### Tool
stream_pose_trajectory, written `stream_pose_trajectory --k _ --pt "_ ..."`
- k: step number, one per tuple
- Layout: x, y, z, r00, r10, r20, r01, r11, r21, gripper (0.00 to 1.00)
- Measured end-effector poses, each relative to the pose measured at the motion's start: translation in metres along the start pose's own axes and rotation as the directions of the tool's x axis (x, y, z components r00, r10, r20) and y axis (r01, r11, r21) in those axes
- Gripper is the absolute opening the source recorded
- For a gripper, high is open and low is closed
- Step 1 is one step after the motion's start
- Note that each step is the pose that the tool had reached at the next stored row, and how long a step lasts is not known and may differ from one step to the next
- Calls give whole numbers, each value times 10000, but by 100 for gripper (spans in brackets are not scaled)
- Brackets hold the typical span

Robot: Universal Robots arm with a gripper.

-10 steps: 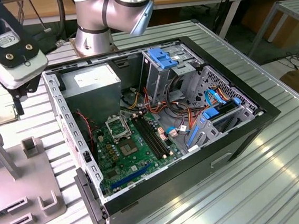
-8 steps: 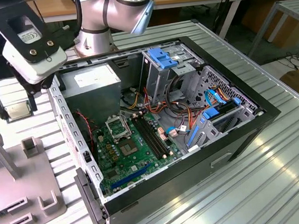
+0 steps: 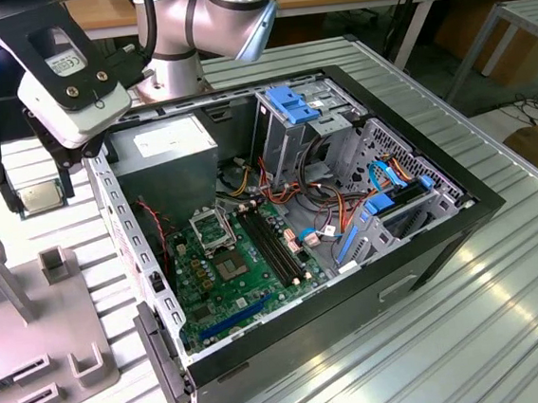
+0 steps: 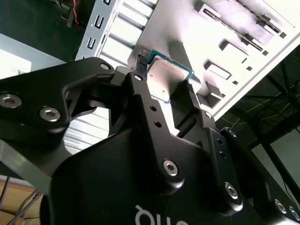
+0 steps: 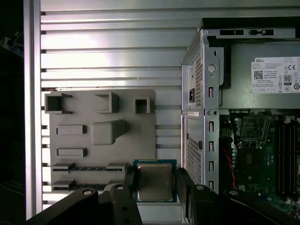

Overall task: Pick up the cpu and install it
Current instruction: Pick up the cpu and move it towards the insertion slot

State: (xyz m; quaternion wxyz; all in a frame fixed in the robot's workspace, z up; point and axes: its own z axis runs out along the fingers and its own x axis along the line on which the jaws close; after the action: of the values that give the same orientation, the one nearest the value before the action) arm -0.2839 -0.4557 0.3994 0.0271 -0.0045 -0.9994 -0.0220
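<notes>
The pincer (image 5: pixel 156 186) grips the cpu (image 5: pixel 154 180) by two opposite edges, flat between its fingers, with the open computer case (image 5: pixel 202 93) off to one side. It looks light, thin and stiff. Edge-holding seems wise, since its underside is probably delicate.

You are holding the cpu (image 5: pixel 154 182), a small flat square chip that is showing a dull silver-grey metal top inside a thin greenish rim. It is sitting level with its metal face turned toward the cameras in both wrist views. The gripper (image 5: pixel 157 183) is clamping it by two opposite edges, one dark finger pressing on each side. In the exterior view the chip is hanging outside the computer case (image 3: pixel 479 202), toward the exterior view's left of it. In the first wrist view it is overlapping one edge of the grey fixture plate (image 5: pixel 103 140), beside the case's perforated wall.
</notes>
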Motion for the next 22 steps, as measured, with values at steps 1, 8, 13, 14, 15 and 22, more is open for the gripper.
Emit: stream_pose_trajectory --k 1,8,13,14,15,22 --pt "0 0 0 10000 0 1 0 10000 0 46" --pt "-3 0 0 10000 0 -1 0 10000 1 46" --pt "-32 0 0 10000 0 0 0 10000 10 46" --pt "-43 0 0 10000 0 0 0 10000 10 46" --pt "-54 1 0 10000 0 0 0 10000 10 46" --pt "-143 1 -2 10000 0 0 0 10000 10 46"
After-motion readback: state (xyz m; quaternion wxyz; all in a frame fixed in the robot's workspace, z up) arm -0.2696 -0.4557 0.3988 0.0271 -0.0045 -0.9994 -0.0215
